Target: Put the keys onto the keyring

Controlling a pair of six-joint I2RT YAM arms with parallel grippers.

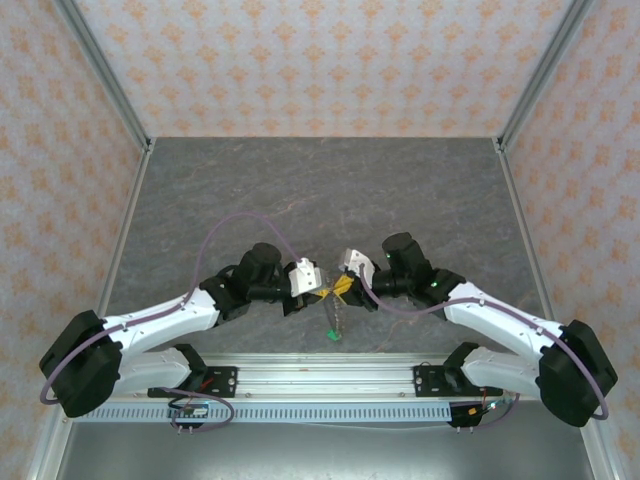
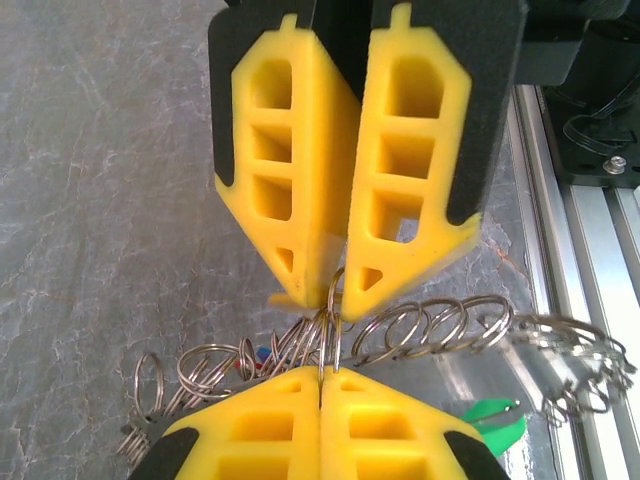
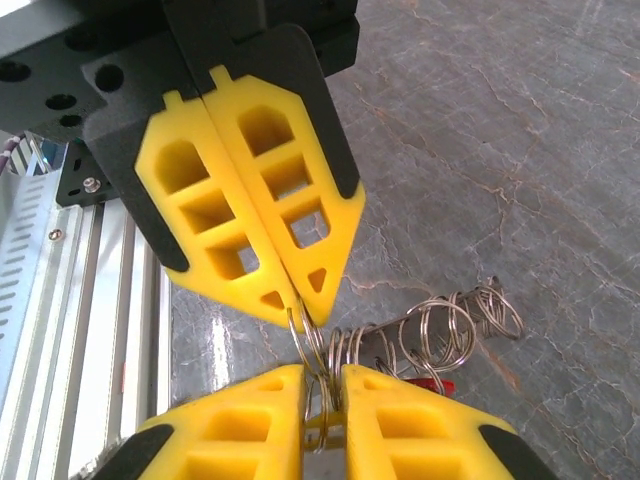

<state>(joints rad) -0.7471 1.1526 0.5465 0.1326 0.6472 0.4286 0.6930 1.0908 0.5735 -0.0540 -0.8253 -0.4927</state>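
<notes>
The keyring (image 2: 440, 330) is a wiry grey loop strung with several small metal rings, held between both grippers well above the table. My left gripper (image 2: 322, 372) is shut, with a ring pinched between its yellow fingertips. My right gripper (image 3: 322, 375) faces it tip to tip, its fingers part open around a bunch of rings. From above, the left gripper (image 1: 322, 292) and right gripper (image 1: 347, 287) meet at the table's near middle, and the keyring (image 1: 333, 315) dangles below them. A green key (image 2: 495, 415) hangs at one end, and a red key (image 3: 435, 383) peeks out behind the rings.
The grey stone-patterned table (image 1: 320, 190) stretches away behind the grippers. An aluminium rail (image 1: 320, 375) runs along the near edge, close under the hanging green key (image 1: 335, 335). Patterned walls enclose the back and sides.
</notes>
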